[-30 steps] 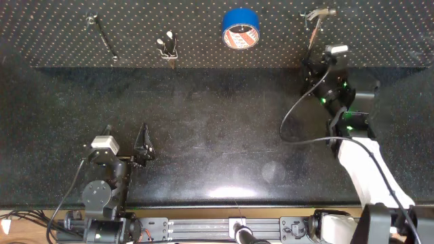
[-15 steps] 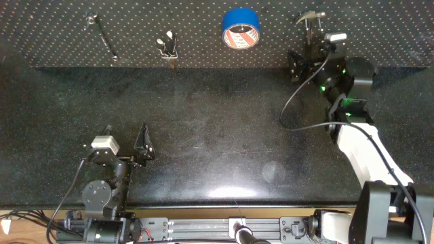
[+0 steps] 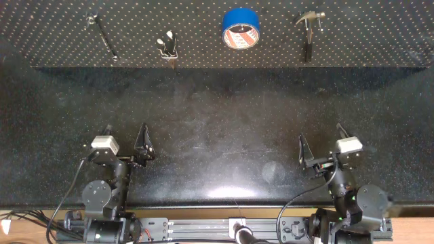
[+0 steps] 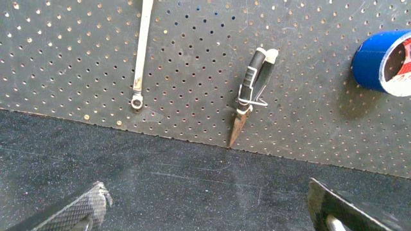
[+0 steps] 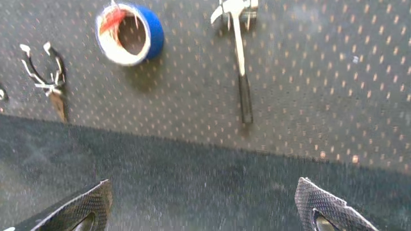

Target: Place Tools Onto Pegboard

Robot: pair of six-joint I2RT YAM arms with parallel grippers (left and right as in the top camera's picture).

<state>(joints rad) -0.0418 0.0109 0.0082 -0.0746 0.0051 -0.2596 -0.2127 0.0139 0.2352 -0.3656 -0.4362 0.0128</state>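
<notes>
left claw and right claw wide and empty, well apart from hammer, tape roll, pliers, wrench on pegboard

A black speckled surface is backed along its far edge by a dark perforated pegboard. On the pegboard are hung a slim silver wrench, black-and-white-handled pliers, a blue roll of tape and a dark-handled steel hammer.
</notes>
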